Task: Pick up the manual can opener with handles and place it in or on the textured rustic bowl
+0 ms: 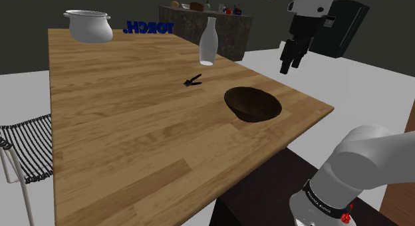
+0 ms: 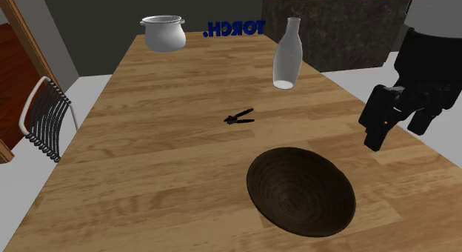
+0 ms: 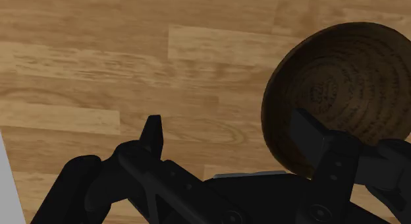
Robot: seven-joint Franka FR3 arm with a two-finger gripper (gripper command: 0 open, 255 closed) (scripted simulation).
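We judge the reach for the can opener not yet begun. On the surface (image 1: 120, 131), the can opener (image 1: 192, 80) lies free, handles seemingly splayed, to the shoulder view's left of the dark ribbed bowl (image 1: 253, 104). Rightmost, our end effector (image 1: 287, 64) hangs high, spread and empty. Next we cross over the opener and descend.

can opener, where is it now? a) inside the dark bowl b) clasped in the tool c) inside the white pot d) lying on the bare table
d: the can opener lies on the wooden table, apart from the bowl, and the open tool holds nothing.
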